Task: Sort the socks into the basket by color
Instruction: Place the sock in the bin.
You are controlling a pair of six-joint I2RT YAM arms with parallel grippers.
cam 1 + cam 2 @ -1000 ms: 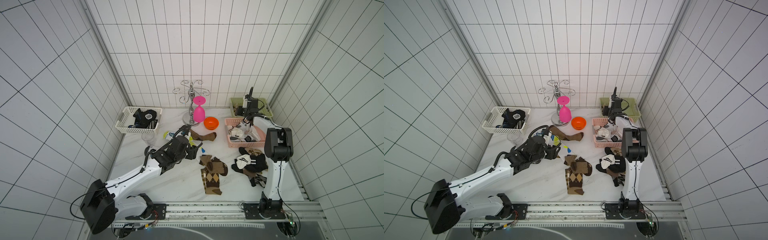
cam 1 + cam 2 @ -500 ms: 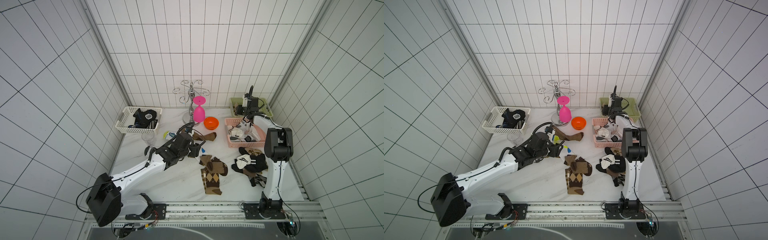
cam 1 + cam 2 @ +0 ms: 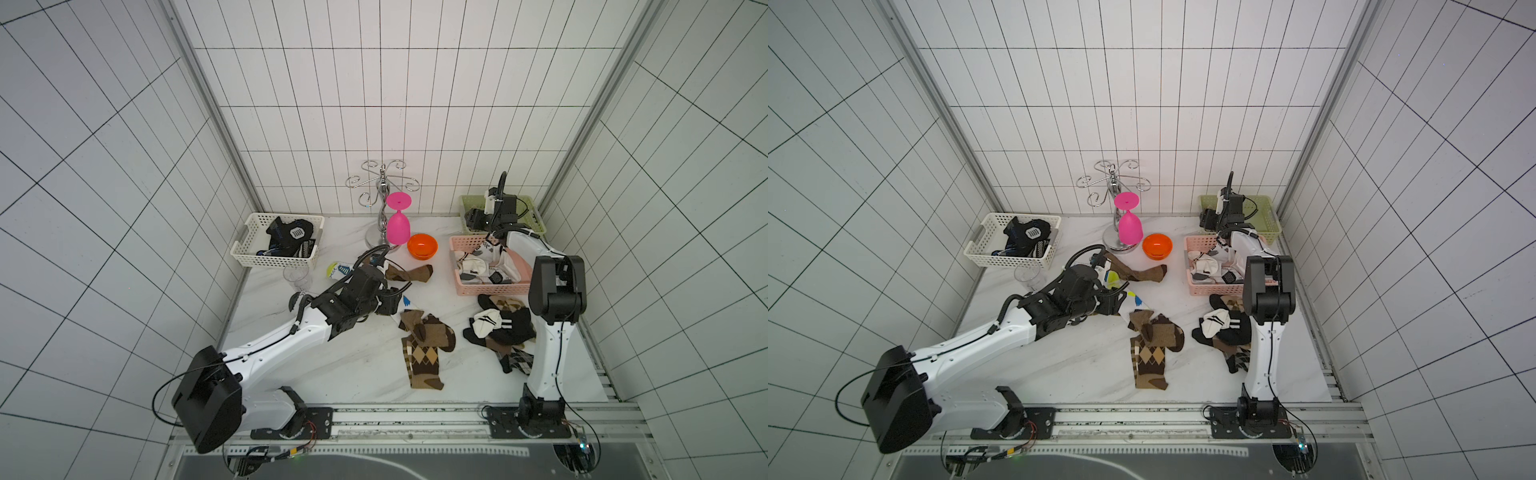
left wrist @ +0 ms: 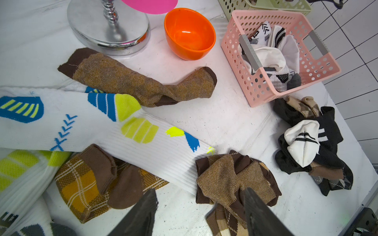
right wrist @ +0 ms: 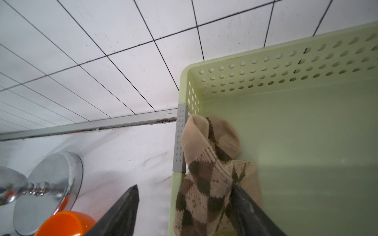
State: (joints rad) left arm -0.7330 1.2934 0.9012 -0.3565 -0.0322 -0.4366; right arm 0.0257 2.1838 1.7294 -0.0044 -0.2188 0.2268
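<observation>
One tan argyle sock [image 5: 206, 173] has just dropped from my right gripper [image 5: 185, 189], whose jaws now stand spread instead of pinched. It slumps inside the green basket [image 5: 286, 61] against a side wall, so that sock is sorted. Its long axis follows that wall, with the rounded end toward the basket's back. My left gripper [image 4: 200, 191], well apart from the basket, hangs spread over a crumpled brown sock [image 4: 225, 175].

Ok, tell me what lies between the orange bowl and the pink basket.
Bare table between orange bowl and pink basket; the left wrist view shows it, both top views too.
</observation>
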